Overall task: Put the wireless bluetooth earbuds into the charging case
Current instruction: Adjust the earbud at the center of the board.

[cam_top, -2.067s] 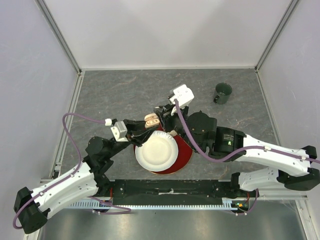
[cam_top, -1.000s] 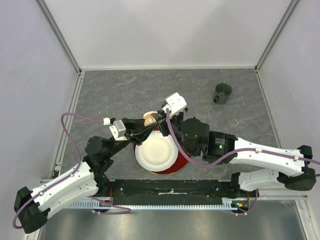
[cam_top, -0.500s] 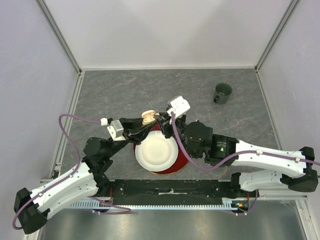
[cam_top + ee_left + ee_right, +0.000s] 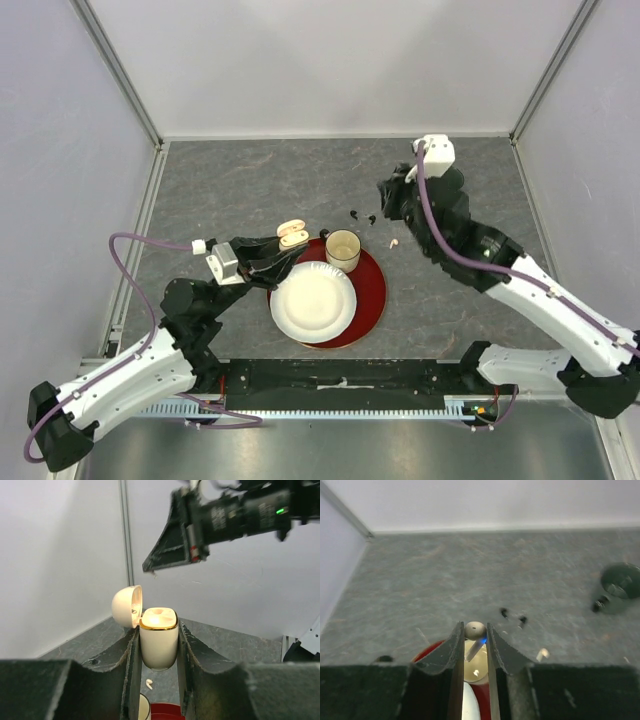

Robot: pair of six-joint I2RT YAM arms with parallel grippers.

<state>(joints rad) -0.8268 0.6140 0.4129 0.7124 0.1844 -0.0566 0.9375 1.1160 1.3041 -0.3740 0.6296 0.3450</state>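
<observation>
My left gripper (image 4: pixel 158 630) is shut on the cream charging case (image 4: pixel 158 639), holding it upright with its lid (image 4: pixel 126 606) open. From above, the charging case (image 4: pixel 291 235) hangs just left of the cream cup (image 4: pixel 343 250). My right gripper (image 4: pixel 475 633) is shut on a white earbud (image 4: pixel 474 628) whose stem shows a blue light. It is raised high, with the right gripper (image 4: pixel 388 200) well to the right of the case. Two black earbuds (image 4: pixel 363 214) and one white earbud (image 4: pixel 394 242) lie on the table.
The cream cup stands on a red plate (image 4: pixel 372 290) beside a white paper plate (image 4: pixel 312 302). A dark green mug (image 4: pixel 446 185) sits at the back right. In the right wrist view the black earbuds (image 4: pixel 513 616) and the mug (image 4: pixel 619 586) lie beyond the fingers.
My right arm has pulled away from the case, sinking and swinging to the back right. That uncovers the cup and the loose earbuds. My left gripper with the case has shifted slightly left.
</observation>
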